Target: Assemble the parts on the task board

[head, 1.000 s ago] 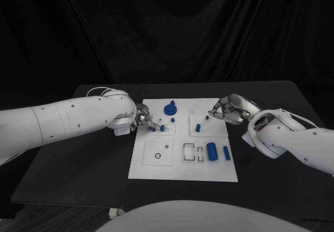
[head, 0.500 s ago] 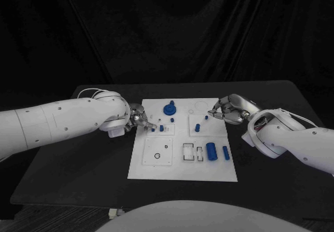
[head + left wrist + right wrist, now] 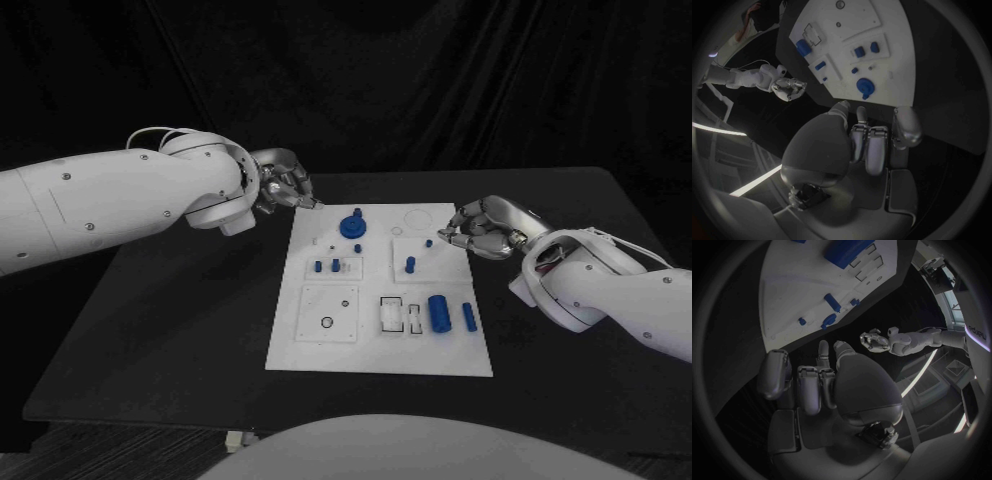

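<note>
Head view: the left hand (image 3: 284, 184) hangs over the bench beyond the task board's (image 3: 378, 355) far left corner, fingers curled in on nothing. It was low beside the small pegs (image 3: 329, 266) a second ago. The right hand (image 3: 479, 227), likewise curled and empty, hovers unmoved at the right edge. Next pick probably suits a slow descent with fingers opened first.

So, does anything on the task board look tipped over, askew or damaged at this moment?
Nothing stands out. The blue parts lie or stand within the white task board, which sits square on the black table. Both the left hand and the right hand hold nothing visible.
</note>
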Controlling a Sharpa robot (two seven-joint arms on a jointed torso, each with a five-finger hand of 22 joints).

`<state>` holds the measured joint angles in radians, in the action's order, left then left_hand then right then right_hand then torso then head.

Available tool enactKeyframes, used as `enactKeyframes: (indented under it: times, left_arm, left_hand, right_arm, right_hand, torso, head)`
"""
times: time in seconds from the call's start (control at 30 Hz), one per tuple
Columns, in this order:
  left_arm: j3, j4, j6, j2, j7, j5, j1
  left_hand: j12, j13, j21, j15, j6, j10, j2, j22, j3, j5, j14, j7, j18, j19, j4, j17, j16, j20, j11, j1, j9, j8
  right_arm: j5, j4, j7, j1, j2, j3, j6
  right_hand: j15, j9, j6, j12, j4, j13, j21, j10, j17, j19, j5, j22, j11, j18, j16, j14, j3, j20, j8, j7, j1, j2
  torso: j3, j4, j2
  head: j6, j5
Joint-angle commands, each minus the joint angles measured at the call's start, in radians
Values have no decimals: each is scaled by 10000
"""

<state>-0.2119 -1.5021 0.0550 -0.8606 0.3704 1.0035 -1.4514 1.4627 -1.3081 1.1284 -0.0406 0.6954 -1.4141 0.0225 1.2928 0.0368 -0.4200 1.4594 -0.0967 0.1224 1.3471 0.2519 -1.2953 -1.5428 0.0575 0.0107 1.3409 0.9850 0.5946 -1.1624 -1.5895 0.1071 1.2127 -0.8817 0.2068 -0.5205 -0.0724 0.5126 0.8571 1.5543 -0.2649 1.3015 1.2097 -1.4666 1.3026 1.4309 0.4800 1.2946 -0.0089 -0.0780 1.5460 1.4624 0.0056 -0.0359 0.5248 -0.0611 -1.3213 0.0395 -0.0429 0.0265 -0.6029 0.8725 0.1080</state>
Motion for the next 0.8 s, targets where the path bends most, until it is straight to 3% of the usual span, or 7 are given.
enactKeyframes:
  times: [0.03,0.13,0.2,0.3,0.33,0.5,0.8]
  left_arm:
    - [-2,241,1426,192,-3344,380,-82]
    - [-6,434,1393,366,-4441,1574,22]
    - [-7,536,1289,480,-4835,2754,191]
    - [-8,702,1292,652,-5236,4145,461]
    - [-8,758,1335,710,-5343,4566,548]
    - [-8,1009,1972,1015,-5682,6794,988]
    - [-6,1408,2368,1475,-5965,7926,1440]
  left_hand:
    - [-717,-246,-125,361,-863,1118,187,1482,636,44,-226,-302,-337,-314,-144,-1017,262,248,372,1139,-513,-391]
    - [-2423,1530,-101,511,-1715,3370,381,1444,1140,1049,-2877,-522,-286,-576,54,2054,1557,389,475,1871,-1424,-1037]
    - [-6016,4495,16,664,-2381,7141,574,1453,1426,2423,-2681,-576,-306,-615,367,2045,1672,527,692,2006,-2065,-1546]
    - [-7884,6002,924,847,-2165,7647,911,1678,1485,3093,-2421,-423,-434,41,358,2454,1904,702,916,1985,-2922,-1882]
    - [-9057,6850,1124,540,-1952,8652,1135,1706,1477,3092,-1811,-70,-406,267,212,2147,1777,614,854,2215,-3604,-2333]
    - [-10500,9494,1264,199,30,8300,1549,1753,1461,3030,-1194,1058,-476,712,111,2531,2095,183,428,2457,-6202,-3912]
    - [-10522,10445,1392,12,967,7365,1581,1843,1906,2852,-962,1171,-525,948,-132,2638,2099,40,217,2442,-6990,-4265]
  right_arm:
    - [-58,-215,-261,-12,-144,-8,-523]
    - [-88,-395,-376,-10,-282,-9,-645]
    - [-166,-502,-443,-10,-358,-9,-707]
    - [-333,-684,-579,-10,-474,-9,-845]
    - [-390,-743,-619,-10,-510,-9,-892]
    - [-741,-1067,-787,-12,-699,-9,-1115]
    - [-996,-1501,-929,-18,-899,-7,-1313]
  right_hand:
    - [-10,82,-58,165,-15,2693,-192,-1042,2682,20,157,1690,-36,-31,248,1084,257,-14,81,16,-231,-15]
    - [-12,84,-56,165,-22,2693,18,-1042,2682,99,211,1750,-39,13,248,1084,268,-12,85,18,-239,-35]
    - [-14,85,-55,165,-30,2693,102,-1042,2682,131,235,1774,-40,30,248,1084,272,-10,86,18,-238,-46]
    - [-17,88,-45,165,-46,2693,177,-1042,2682,163,270,1796,-43,45,248,1084,281,-7,94,21,-237,-63]
    - [-17,89,-44,165,-49,2693,198,-1042,2682,171,275,1802,-44,49,248,1084,282,-7,95,21,-237,-67]
    - [-21,90,-40,165,-62,2693,252,-1042,2682,195,297,1818,-48,59,248,1084,288,-3,99,25,-238,-93]
    - [-24,92,-36,165,-70,2693,276,-1042,2682,207,311,1824,-53,63,248,1084,294,0,103,30,-243,-118]
  torso:
    - [12,-4,0]
    - [5,5,-1]
    - [-2,10,2]
    - [-1,9,4]
    - [-2,18,4]
    - [20,23,-32]
    - [48,-15,-14]
  head:
    - [2,4]
    - [2,-10]
    - [2,-4]
    - [2,19]
    - [2,29]
    - [2,79]
    - [2,66]
